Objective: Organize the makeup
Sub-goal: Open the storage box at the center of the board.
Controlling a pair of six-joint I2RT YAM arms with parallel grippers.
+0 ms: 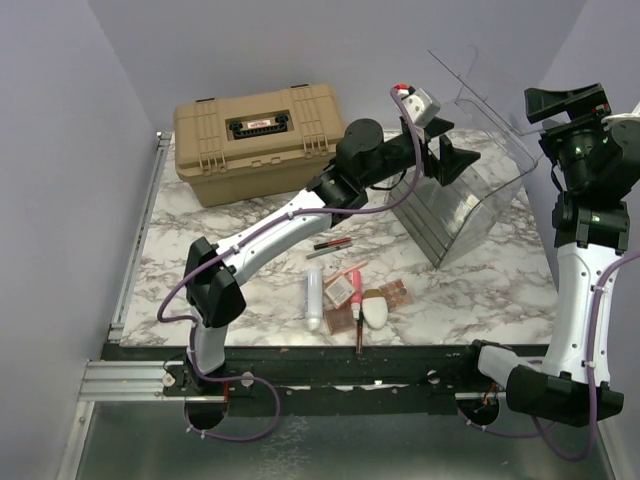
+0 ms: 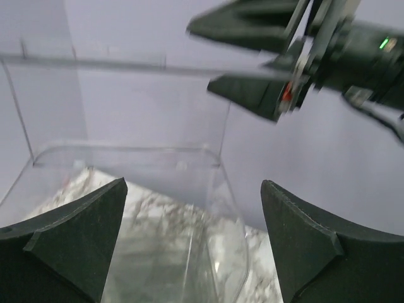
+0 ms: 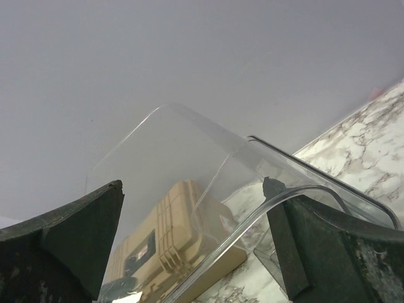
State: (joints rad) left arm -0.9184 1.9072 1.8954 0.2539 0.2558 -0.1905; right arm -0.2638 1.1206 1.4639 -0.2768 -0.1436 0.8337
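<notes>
2-sided approach on open clear bin [image 1: 480, 190]: left gripper [image 2: 194, 183], right gripper [image 3: 192, 189] spread wide, empty, near rim. Makeup [image 1: 350, 295] clustered near front edge, untouched.

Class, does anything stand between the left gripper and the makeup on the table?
Nothing visible does. The left gripper is open up at the clear bin; only marble tabletop shows between it and the makeup pile.

Spread tool [image 3: 192, 185] near clear bin [image 3: 189, 140]
</notes>
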